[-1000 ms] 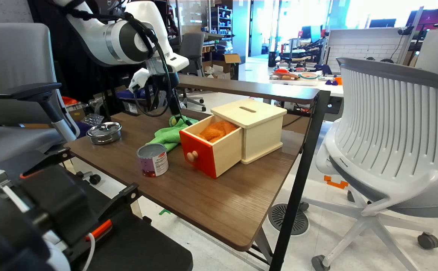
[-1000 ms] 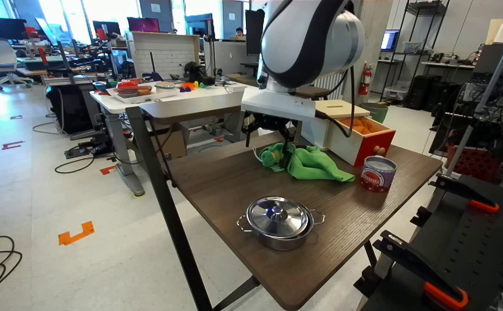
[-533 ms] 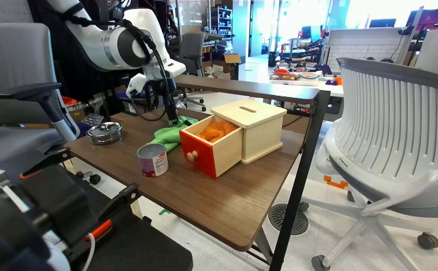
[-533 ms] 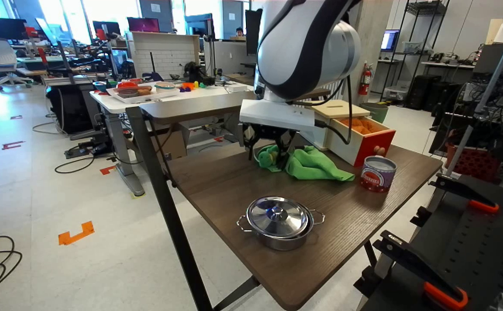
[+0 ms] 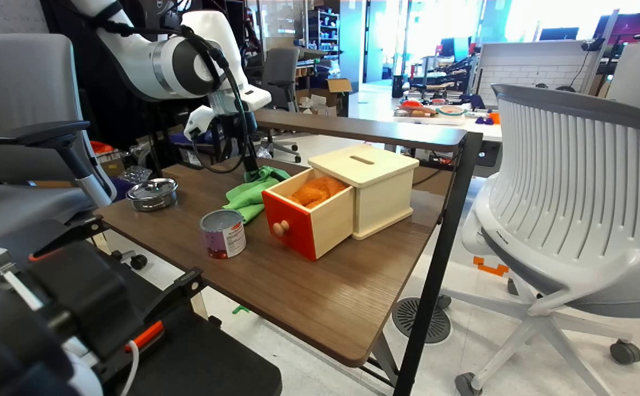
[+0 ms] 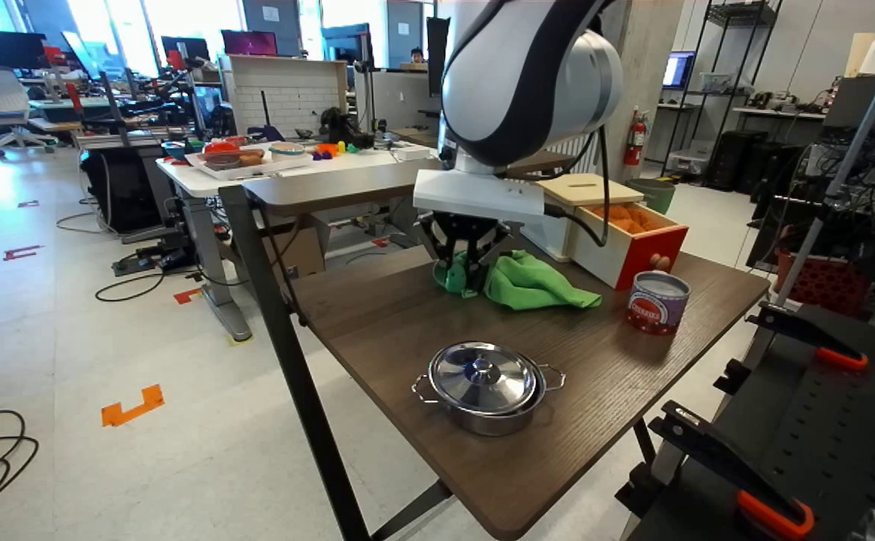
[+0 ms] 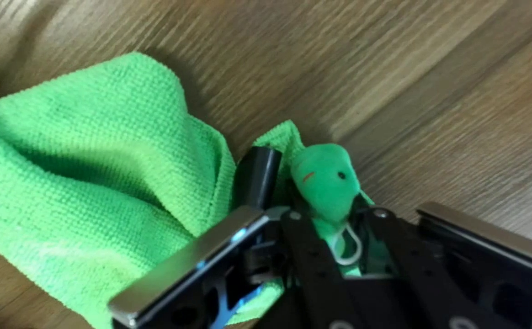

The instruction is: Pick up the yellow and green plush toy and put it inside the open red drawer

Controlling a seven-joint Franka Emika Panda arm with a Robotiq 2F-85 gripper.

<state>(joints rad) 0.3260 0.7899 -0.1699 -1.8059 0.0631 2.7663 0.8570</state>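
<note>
Green cloth of one plush toy (image 7: 156,160) rests on the tabletop (image 6: 603,406), the toy's head pinched by the gripper (image 7: 314,187), whose two jaws stand drawn in around it. In an exterior view, tabletop runs from the jaws to the front edge, one lidded pot (image 6: 486,394) partway. Right of the jaws, a narrow gap parts the cloth from one can (image 6: 659,308); behind, one red drawer (image 6: 637,259) juts from one wooden box (image 6: 580,193), holding one orange fluffy thing (image 6: 637,219).

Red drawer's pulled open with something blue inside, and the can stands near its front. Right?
Not blue: the fuzzy thing inside is orange in both exterior views. The red drawer is pulled open, with the can near its front.
</note>
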